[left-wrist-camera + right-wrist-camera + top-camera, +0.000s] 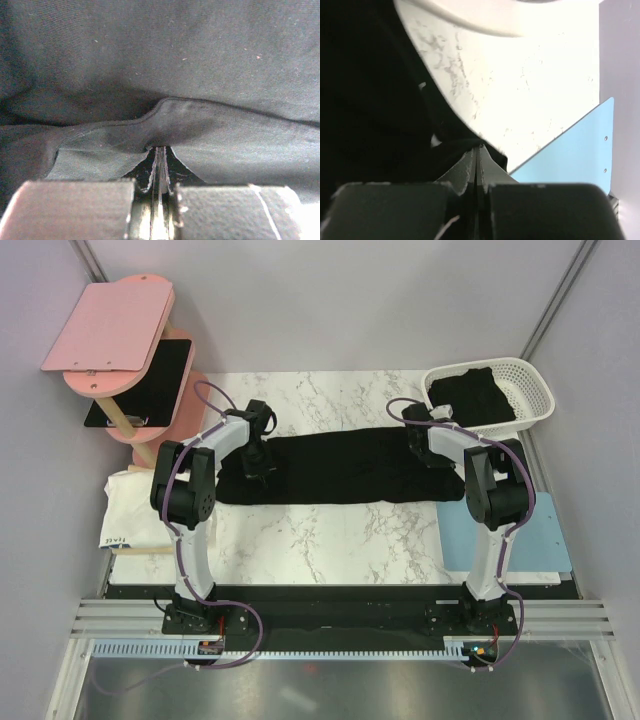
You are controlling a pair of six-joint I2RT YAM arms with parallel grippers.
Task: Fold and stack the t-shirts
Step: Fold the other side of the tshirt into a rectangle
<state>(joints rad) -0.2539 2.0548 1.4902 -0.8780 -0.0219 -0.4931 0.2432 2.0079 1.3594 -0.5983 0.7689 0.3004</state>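
Fingers of left gripper [159, 167] and right gripper [479, 160] are clamped shut on the black t-shirt [340, 468]; unequal lift could pull fabric free, skewing the fold.

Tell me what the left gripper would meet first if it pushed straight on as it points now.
The black t-shirt: the left gripper pinches a fold of it, and more of that cloth fills the view ahead. The table likely lies just beneath.
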